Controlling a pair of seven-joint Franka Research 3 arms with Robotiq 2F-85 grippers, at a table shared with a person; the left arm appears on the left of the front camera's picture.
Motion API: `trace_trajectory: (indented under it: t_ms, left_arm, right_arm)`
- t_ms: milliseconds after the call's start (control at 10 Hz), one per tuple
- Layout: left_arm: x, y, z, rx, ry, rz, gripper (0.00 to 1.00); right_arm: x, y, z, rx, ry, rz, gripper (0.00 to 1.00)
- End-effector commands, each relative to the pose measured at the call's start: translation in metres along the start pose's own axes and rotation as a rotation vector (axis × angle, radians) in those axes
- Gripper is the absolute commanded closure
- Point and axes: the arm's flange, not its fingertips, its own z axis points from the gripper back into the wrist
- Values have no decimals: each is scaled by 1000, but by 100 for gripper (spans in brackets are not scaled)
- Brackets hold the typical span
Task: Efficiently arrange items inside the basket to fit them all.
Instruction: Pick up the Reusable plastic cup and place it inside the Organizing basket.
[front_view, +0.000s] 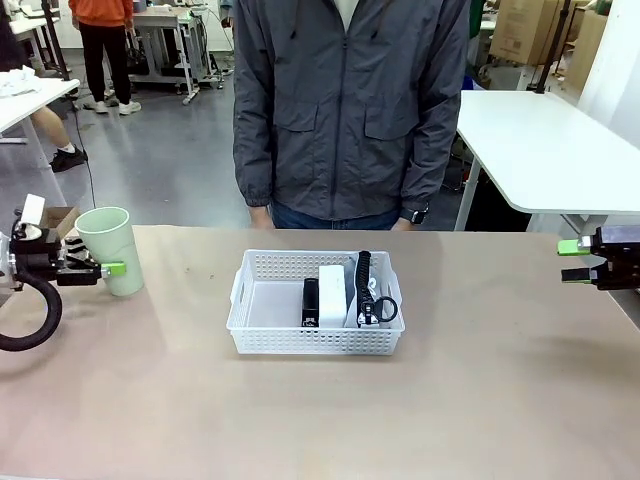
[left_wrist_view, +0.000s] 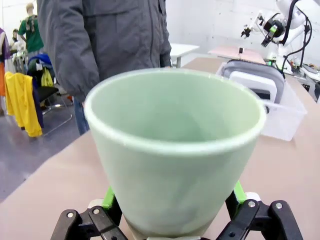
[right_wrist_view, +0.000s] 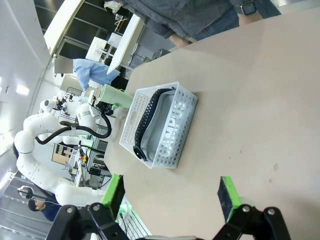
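Observation:
The pale green cup (front_view: 108, 250) stands upright on the table at the far left. My left gripper (front_view: 105, 268) is open with the cup's base (left_wrist_view: 175, 145) between its green pads (left_wrist_view: 108, 198); I cannot tell whether they touch it. The white basket (front_view: 315, 340) sits mid-table. In it, on edge side by side, are the black stapler (front_view: 310, 300), the white box (front_view: 332, 290) and the grey pouch (front_view: 362, 300) with its black strap. My right gripper (front_view: 572, 261) hovers open and empty at the far right. From its wrist view the basket (right_wrist_view: 172, 135) and pouch (right_wrist_view: 160, 120) lie ahead.
A person (front_view: 350, 100) in a grey jacket stands at the far edge, behind the basket, hands off the table. A white table (front_view: 545, 140) stands behind on the right. Bare tabletop lies in front of the basket and on both sides of it.

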Motion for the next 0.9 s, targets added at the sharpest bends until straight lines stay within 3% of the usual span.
trace_trajectory:
  t_ms: [0,600,700,800]
  left_arm:
    - [10,-9,1,31,-60,-41,0]
    - [16,-12,2,39,-74,-25,0]
    - [17,-13,4,25,-26,1,12]
    - [19,-17,5,25,-9,8,32]
  right_arm:
    - [1,2,1,12,-10,-21,0]
    - [1,2,1,12,-10,-21,0]
    - [1,2,1,12,-10,-21,0]
    - [1,2,1,12,-10,-21,0]
